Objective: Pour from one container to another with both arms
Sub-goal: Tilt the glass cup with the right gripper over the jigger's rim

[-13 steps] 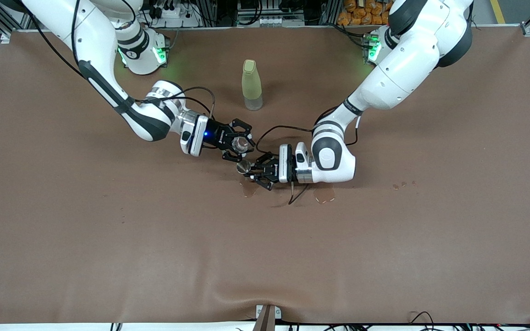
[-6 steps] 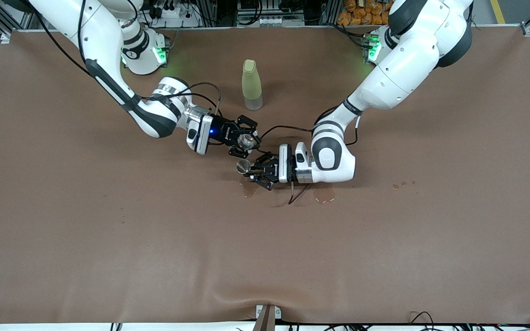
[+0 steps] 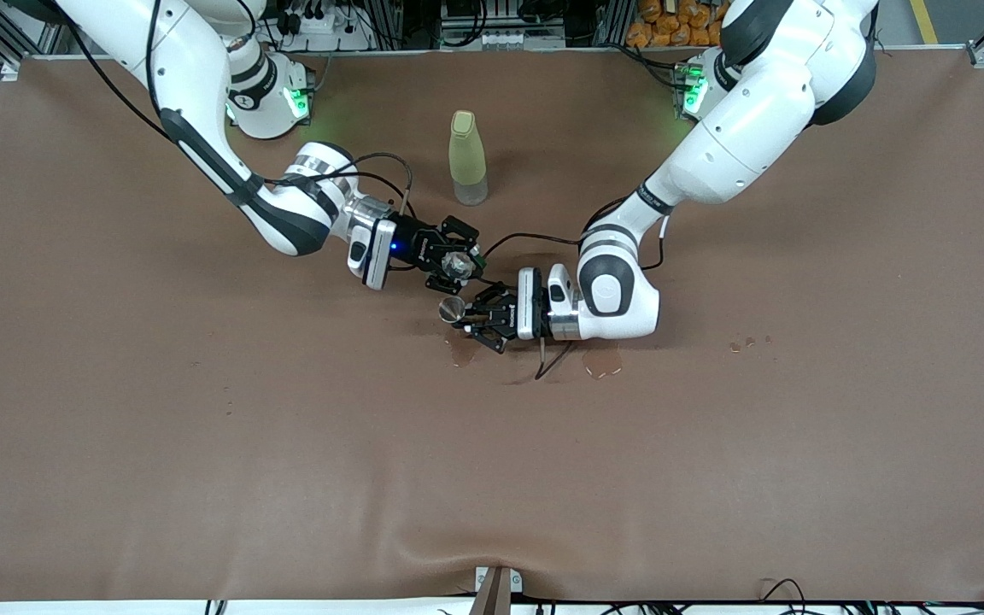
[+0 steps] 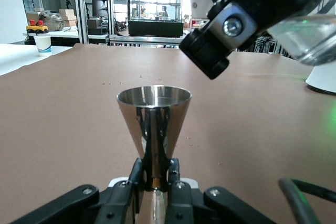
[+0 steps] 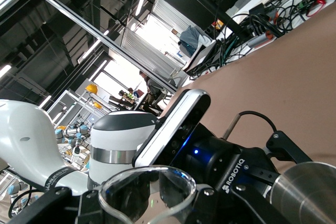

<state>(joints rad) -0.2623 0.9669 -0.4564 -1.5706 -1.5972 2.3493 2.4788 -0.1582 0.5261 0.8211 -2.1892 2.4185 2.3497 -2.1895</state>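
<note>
My left gripper (image 3: 463, 317) is shut on the narrow waist of a steel cone-shaped cup (image 3: 451, 309), held upright just above the table. In the left wrist view the cup (image 4: 154, 119) rises from between the fingers (image 4: 137, 174), mouth up. My right gripper (image 3: 458, 264) is shut on a clear glass beaker (image 3: 459, 261), right beside the steel cup on the side toward the arms' bases and higher than it. In the right wrist view the beaker's rim (image 5: 157, 170) fills the foreground, with the steel cup (image 5: 310, 192) past it. The beaker (image 4: 310, 35) hangs over the table beside the cup's mouth.
A tall yellow-green bottle (image 3: 467, 158) stands capped, farther from the front camera than both grippers. Wet patches (image 3: 601, 366) darken the brown table cover (image 3: 202, 444) under and beside the left gripper. A black cable loops between the two wrists.
The right arm has carried the beaker a little toward the left arm's end and turned its wrist. The left arm and the steel cup have stayed put.
</note>
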